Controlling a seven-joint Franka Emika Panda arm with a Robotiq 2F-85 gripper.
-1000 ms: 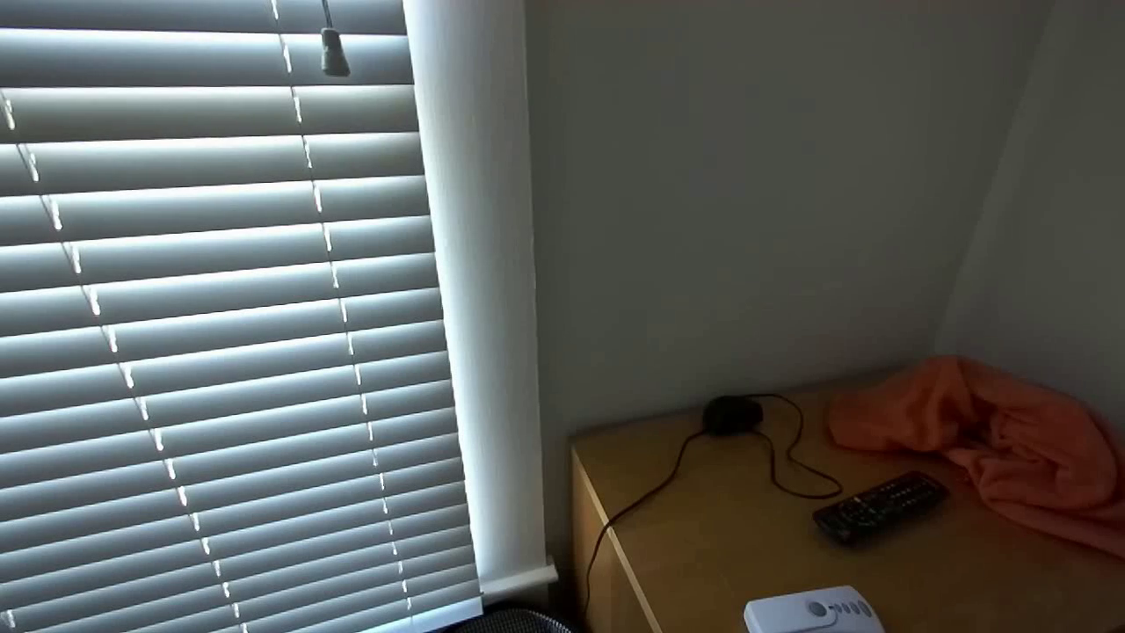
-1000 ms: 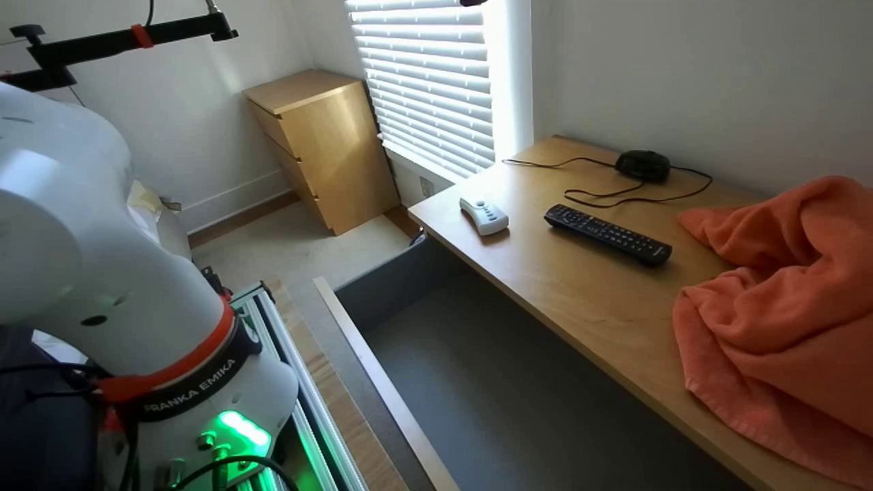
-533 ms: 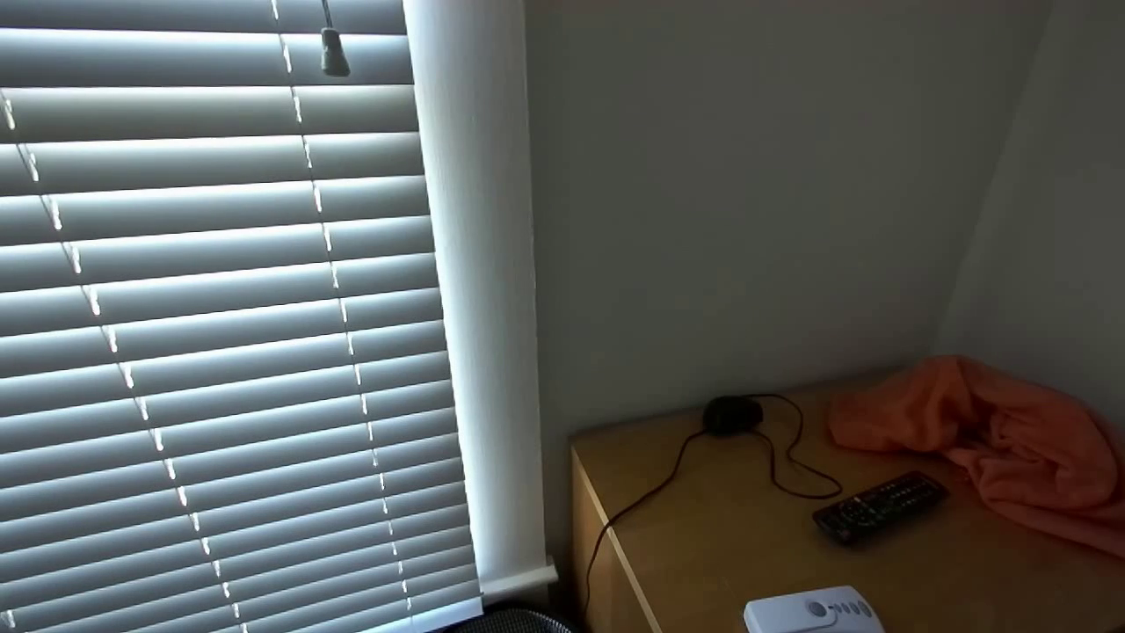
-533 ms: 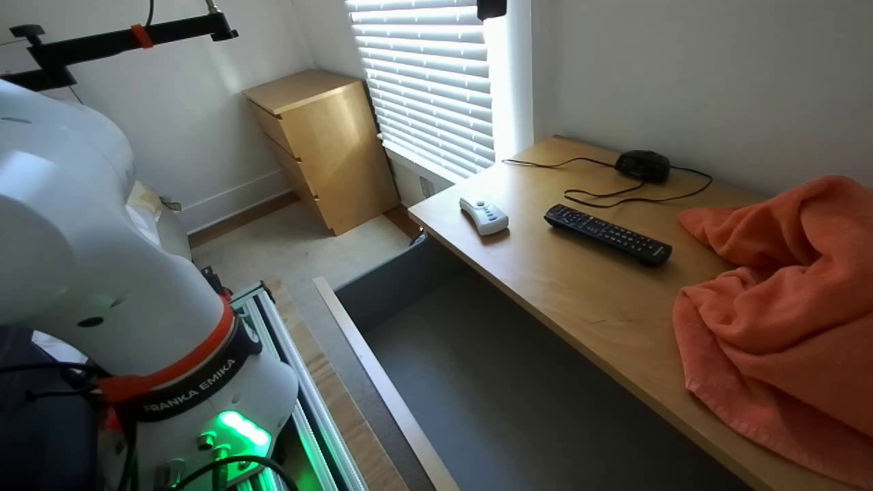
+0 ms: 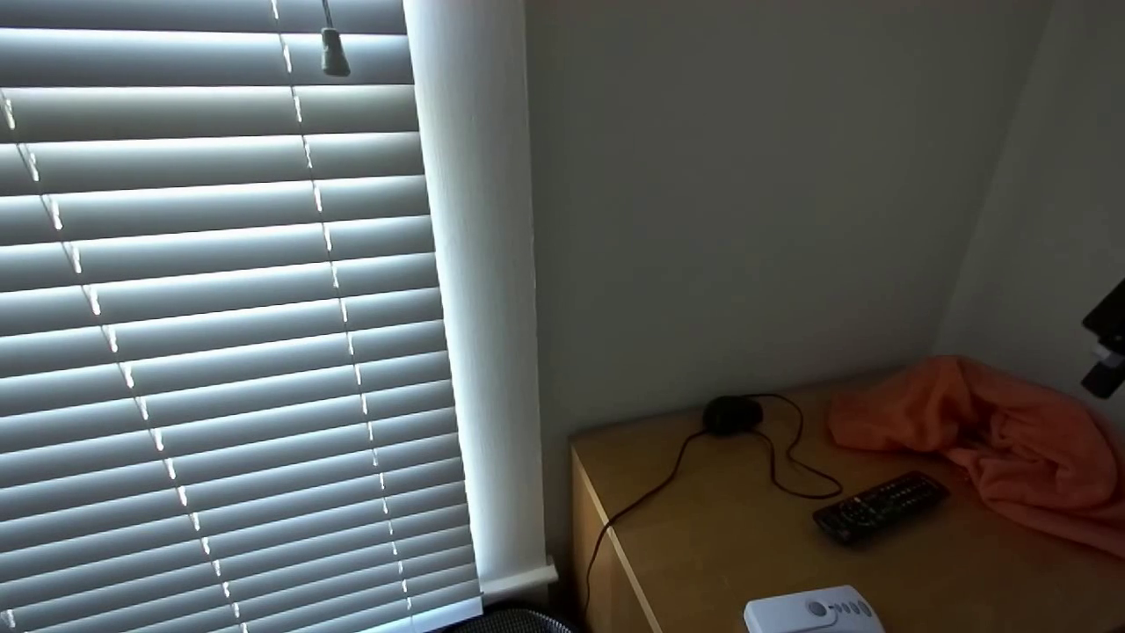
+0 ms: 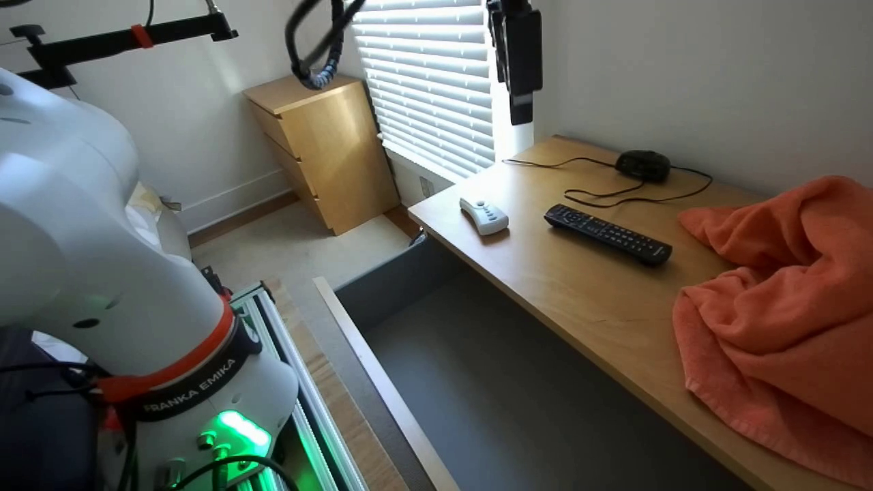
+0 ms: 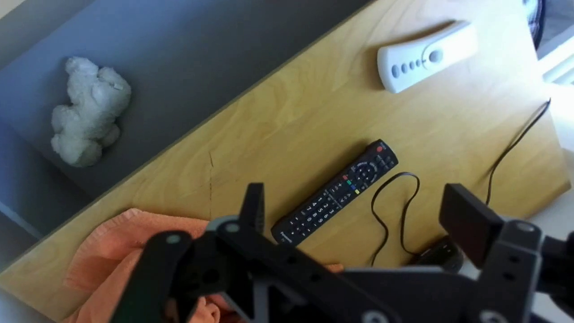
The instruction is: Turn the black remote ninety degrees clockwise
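Descended since half a second ago: black angular gripper, now showing in both exterior views. Jaws spread wide, released, well above the flat wooden worktop. Slim black button-covered remote lies there, between rumpled orange cloth and curved white plastic handset; thin black cable just beside.

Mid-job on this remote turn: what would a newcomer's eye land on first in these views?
Probably the bright orange cloth, heaped on the wooden tabletop in both exterior views. Next, in the wrist view, the pale plush toy lying in the grey open drawer. Then the black remote, flat on the tabletop between the white remote and the cloth, with the open gripper above the tabletop.
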